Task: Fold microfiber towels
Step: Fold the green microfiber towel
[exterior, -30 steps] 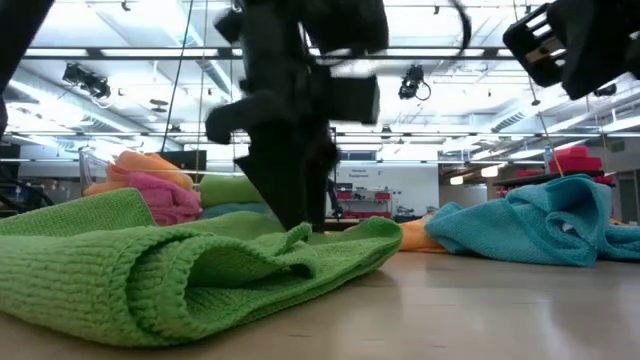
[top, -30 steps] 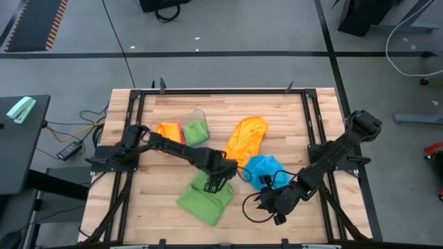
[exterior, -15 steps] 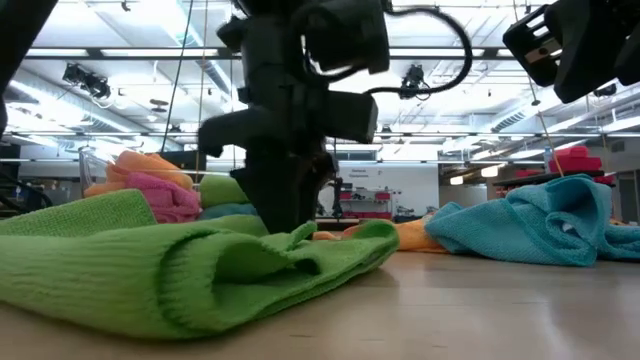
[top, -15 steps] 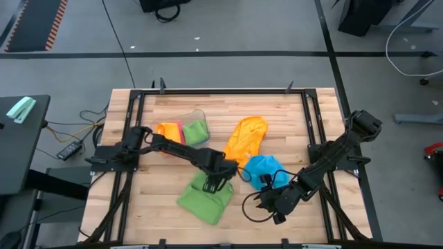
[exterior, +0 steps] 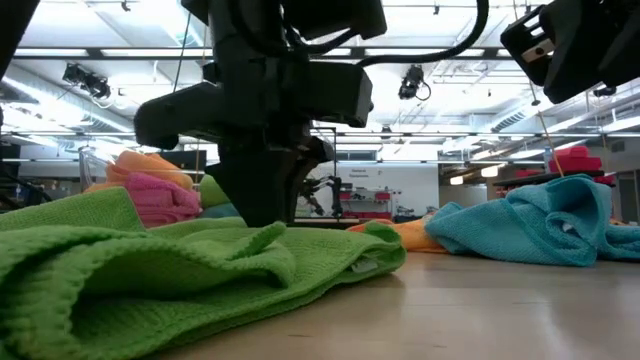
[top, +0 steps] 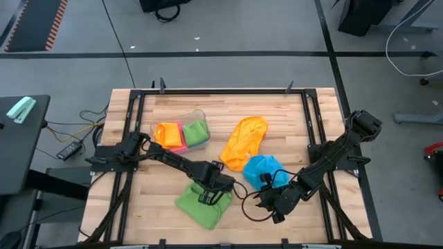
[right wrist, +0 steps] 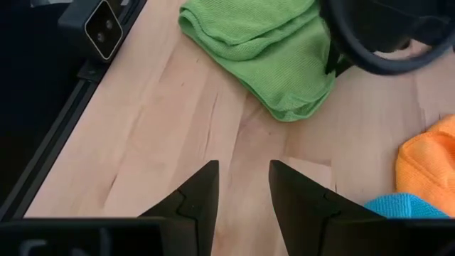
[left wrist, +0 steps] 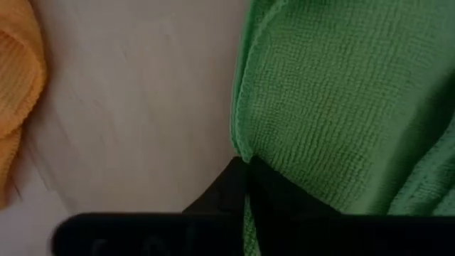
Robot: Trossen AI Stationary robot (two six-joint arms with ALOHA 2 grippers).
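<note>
**Folding just begun: 1 green towel in the grip, 2 more loose, none seen folded on the table**

The landmark here is the clear tub (top: 185,131) at the far left part of the table (top: 291,124).

Done so far, as I judge it: very little. The tub holds orange, pink and green cloths, bunched together; I cannot tell if they are folded or only put in.

In work now: the green towel (top: 203,204) lies toward the near edge from the tub, rumpled, with 1 part already lying over another. The left gripper (top: 214,185) is down on the towel's edge nearest the tub. In the left wrist view its fingers are pressed together with the towel hem (left wrist: 245,160) pinched between them. So the step in hand is probably to carry this edge over for a fold.

Left to do: the orange towel (top: 245,142) lies to the right of the tub, crumpled. The blue towel (top: 263,170) lies just past it, further from the tub & nearer the front, touching the orange one, also in a heap.

The right gripper (top: 261,203) waits right of the green towel, low over bare wood, fingers apart w/ a gap and holding nothing.
</note>
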